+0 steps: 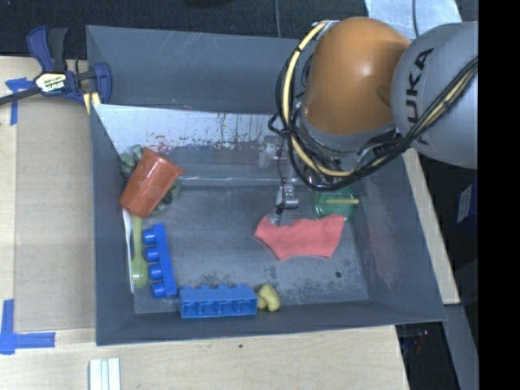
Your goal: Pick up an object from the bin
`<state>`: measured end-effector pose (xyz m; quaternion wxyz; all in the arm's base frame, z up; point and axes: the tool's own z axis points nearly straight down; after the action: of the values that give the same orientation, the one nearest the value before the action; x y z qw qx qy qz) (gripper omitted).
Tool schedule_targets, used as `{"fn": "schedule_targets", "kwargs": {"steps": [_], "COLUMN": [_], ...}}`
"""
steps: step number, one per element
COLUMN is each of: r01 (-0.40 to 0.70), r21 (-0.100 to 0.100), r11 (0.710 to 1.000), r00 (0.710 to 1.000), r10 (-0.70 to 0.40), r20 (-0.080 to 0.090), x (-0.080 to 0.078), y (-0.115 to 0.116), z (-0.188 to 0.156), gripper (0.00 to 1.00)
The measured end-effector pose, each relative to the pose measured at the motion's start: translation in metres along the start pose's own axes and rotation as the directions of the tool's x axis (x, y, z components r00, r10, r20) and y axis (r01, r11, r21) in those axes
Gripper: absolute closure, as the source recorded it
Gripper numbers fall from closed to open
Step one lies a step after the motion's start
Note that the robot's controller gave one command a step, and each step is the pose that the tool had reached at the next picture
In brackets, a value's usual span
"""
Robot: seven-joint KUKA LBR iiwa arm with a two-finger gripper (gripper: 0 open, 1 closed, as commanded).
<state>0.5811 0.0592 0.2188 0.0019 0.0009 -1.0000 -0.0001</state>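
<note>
Red cloth-like piece [301, 238] — flat on the floor of the bin [219, 246], right of middle. Claw [286, 205] at its upper-left edge; wide or narrow, cannot tell. Green bottle-like thing [335, 204] just beside the piece. Advice: descend on that edge, clear of the bottle-like thing — pinch a fold. Orange cup [149, 184] and blue bricks [218, 303] well apart.
</note>
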Motion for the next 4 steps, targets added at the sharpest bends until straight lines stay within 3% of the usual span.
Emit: {"fn": "schedule_targets", "kwargs": {"steps": [1, 2, 3, 4], "r01": [-0.001, 0.131, 0.173, 0.201], "r21": [0.0, 0.0, 0.001, 0.004], "r11": [1.0, 0.991, 0.985, 0.98], "r00": [1.0, 0.991, 0.985, 0.979], "r10": [0.001, -0.131, -0.173, -0.201], "r20": [0.008, 0.016, 0.014, 0.013], "x": [-0.002, 0.012, 0.033, 0.034], "y": [0.0, -0.029, -0.037, -0.084], "z": [-0.004, 0.039, 0.111, 0.128], "gripper": [0.0, 0.0, 0.0, 0.0]}}
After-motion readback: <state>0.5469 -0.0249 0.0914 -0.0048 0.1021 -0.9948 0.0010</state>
